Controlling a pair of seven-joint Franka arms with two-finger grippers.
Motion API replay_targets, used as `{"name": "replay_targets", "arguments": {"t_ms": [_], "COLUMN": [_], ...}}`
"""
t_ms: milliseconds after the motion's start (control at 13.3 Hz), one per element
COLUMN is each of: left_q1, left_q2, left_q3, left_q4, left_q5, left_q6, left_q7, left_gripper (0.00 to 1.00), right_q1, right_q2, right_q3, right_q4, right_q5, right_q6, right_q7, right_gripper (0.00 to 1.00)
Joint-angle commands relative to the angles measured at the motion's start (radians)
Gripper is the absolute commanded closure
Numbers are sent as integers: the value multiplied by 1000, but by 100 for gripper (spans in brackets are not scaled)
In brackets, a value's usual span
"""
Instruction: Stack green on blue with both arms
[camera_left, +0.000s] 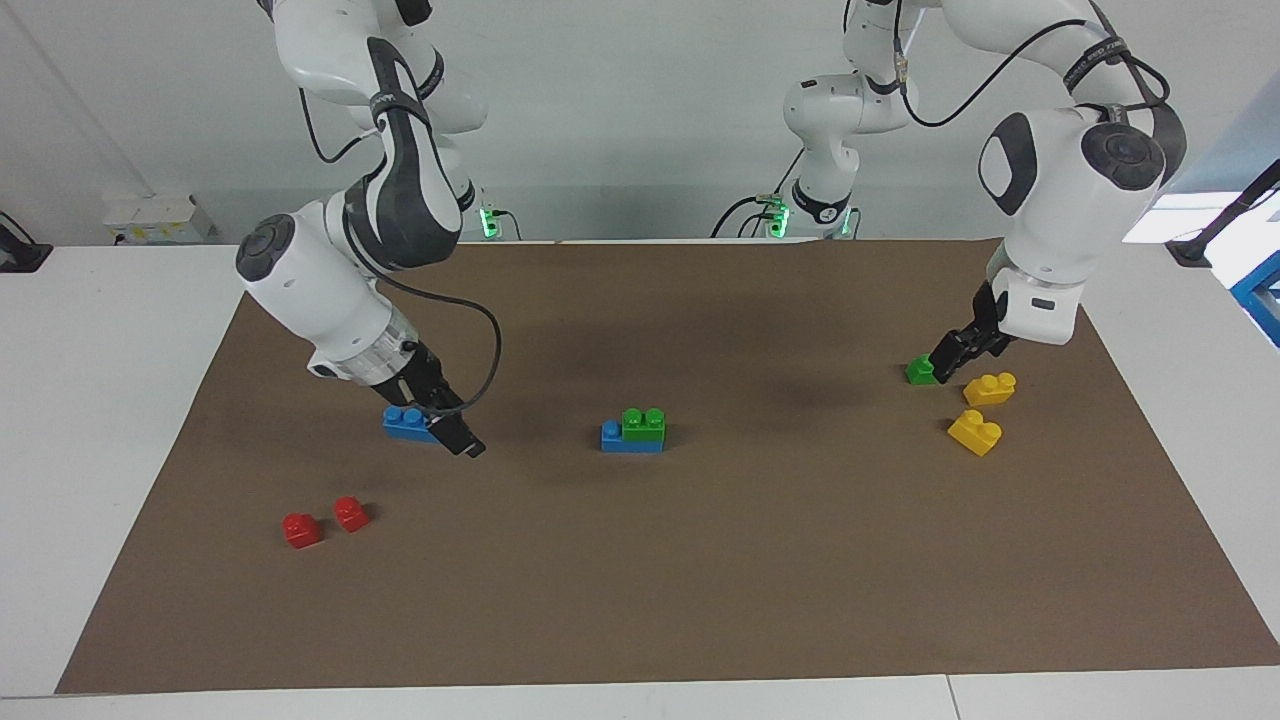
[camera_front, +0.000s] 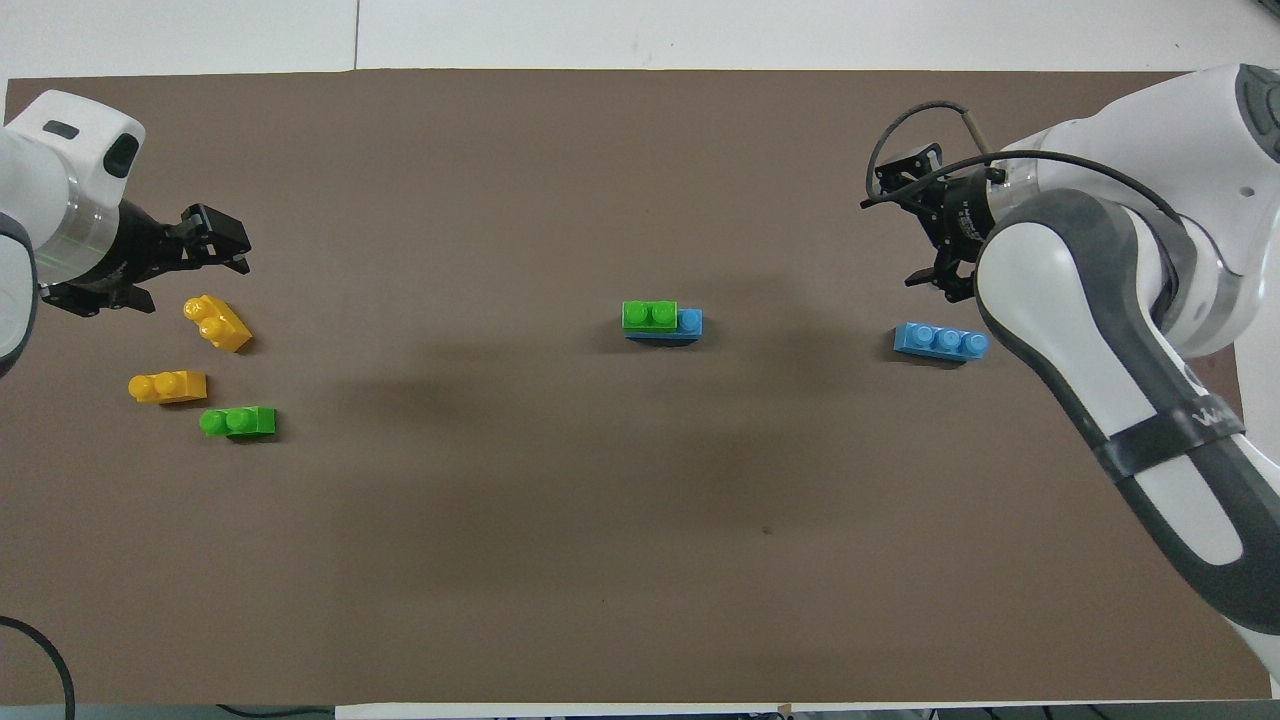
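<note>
Nearby, loose green brick (camera_front: 238, 422) lies apart from left tool (camera_front: 215, 240).

No readable text or labels.

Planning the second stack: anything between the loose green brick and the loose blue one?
Yes: the finished stack sits mid-mat, just off the straight line from the loose green brick to the loose blue brick. The left gripper hangs by that green brick, the right gripper by the blue one. Carrying high should clear it.
</note>
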Motion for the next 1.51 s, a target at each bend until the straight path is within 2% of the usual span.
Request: {"name": "replay_targets", "arguments": {"t_ms": [0,226,377,527,753,1054,1280,1431], "left_q1": [8,25,24,37,47,48,54,56], "left_q2": [-95,-146,-187,-227,-243,-226,-215,-203], "left_q3": [-4,-2,-4,-5,-5,-14,-8,-2], "left_q4": [-27,-30,-76,-121,-138,-123,-90,-38], "left_q5": [-28,-34,-34,-34,-34,-34,-39,-89], "left_q6": [-83,-151,-145,-119,-119,-82,-129,-198], "left_q7": [127,278,284,290,310,303,301,299], "left_gripper": [0,0,0,0,0,0,0,0], "right_q1": [-56,-134,-139,-131,-136,-136,-128,-134], "right_q2": [-88,-205,-292,-351,-397,-412,-397,-362], "right_q3": [10,10,7,10,10,7,9,9], "right_q4": [-11,-9,-11,-11,-20,-25,-9,36], "right_q5": [-88,-90,-98,-171,-181,-181,-256,-260], "right_q6": [-81,-227,-314,-359,-411,-450,-430,-440], "right_q7": [-241,-494,-582,-706,-790,-820,-857,-860], "right_gripper": [0,0,0,0,0,0,0,0]}}
